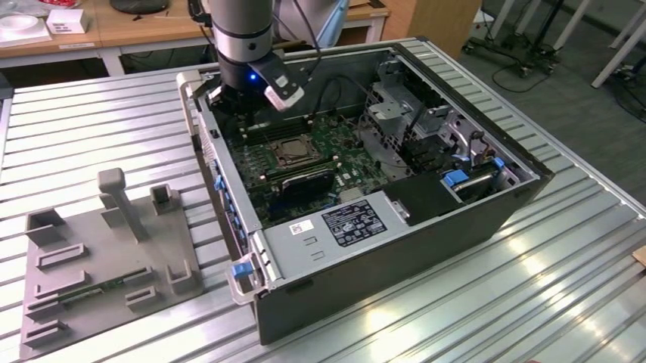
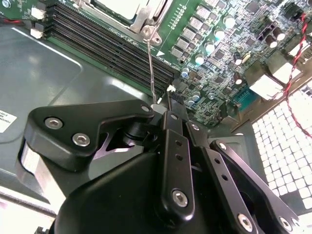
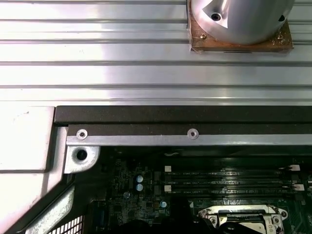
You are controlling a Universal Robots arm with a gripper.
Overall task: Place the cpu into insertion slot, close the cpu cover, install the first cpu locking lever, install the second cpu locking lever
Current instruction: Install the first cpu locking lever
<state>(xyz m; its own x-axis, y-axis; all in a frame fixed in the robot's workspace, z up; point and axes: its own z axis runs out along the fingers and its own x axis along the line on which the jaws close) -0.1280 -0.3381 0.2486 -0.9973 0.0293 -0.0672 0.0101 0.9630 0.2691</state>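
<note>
The gripper point(image 2: 164, 111) is closed on the free end of a thin wire locking lever point(image 2: 151, 68), inside the open computer case point(image 1: 404, 249) lying on the bench point(image 1: 91, 128). The lever runs to the insertion slot point(image 1: 286, 149), where the cpu point(image 2: 114, 6) sits with the cpu cover point(image 2: 146, 15) flat over it, just beside the long memory slots point(image 2: 107, 48).

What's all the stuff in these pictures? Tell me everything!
Table: one, silver, under everything.
Computer case: one, black, open on the table.
Circuit board: one, green, inside the case.
cpu cover: one, silvery, down over the pale cpu.
Locking lever: one, thin silver, running out from the cover.
Memory slots: several, black, beside the cover.
Holder tray: one, grey, on the exterior view's left.
Tool: one, black, shut on the lever.
Arm: one, grey, above the case.
</note>
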